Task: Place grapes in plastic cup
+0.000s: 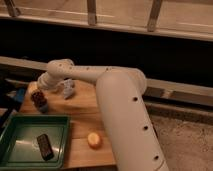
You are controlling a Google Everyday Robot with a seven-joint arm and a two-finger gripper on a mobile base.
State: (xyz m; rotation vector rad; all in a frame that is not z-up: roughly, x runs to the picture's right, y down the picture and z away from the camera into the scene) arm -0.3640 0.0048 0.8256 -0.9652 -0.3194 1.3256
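Observation:
The grapes (37, 97), a dark reddish-brown cluster, sit at the left end of the wooden table (85, 112), right on top of the pale-blue plastic cup (43, 106), of which only the lower right part shows. My gripper (42, 89) is at the end of the white arm, directly above the grapes and touching or nearly touching them. I cannot tell how deep the grapes are in the cup.
A lumpy grey-blue object lies just right of the gripper. A yellow-orange fruit (93, 140) lies near the table's front edge. A green tray (20, 125) at the front left holds a dark bar (45, 146). The white arm (125, 110) crosses the table's right side.

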